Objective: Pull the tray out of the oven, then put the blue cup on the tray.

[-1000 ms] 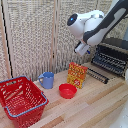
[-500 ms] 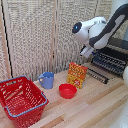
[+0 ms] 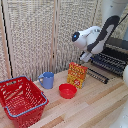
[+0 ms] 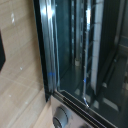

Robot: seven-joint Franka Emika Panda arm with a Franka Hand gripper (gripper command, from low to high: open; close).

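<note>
Right, exterior view: arm (image 3: pixel 97 37) reaches to the oven (image 3: pixel 118 50) at right edge, its door down and the tray (image 3: pixel 111 62) sticking out over it. Pincer wide apart. Blue cup (image 3: pixel 46 80) stands left-centre on the table (image 3: pixel 95 107), betw. red basket (image 3: pixel 21 100) and orange box (image 3: pixel 77 75); box print too blurry to read. Red bowl (image 3: pixel 67 90) in front. Wrist view: oven glass (image 4: pixel 85 45), knob (image 4: pixel 61 117).

The table (image 3: pixel 95 107) is pale wood with a smooth, slightly shiny finish. The blue cup (image 3: pixel 47 80) and the red bowl (image 3: pixel 67 90) look like smooth plastic. The red basket (image 3: pixel 20 100) is a plastic grid. The orange box (image 3: pixel 77 75) looks like printed cardboard. The tray (image 3: pixel 111 63) is dark metal wire. The oven door (image 4: pixel 82 50) is glossy dark glass in a polished metal frame.
</note>
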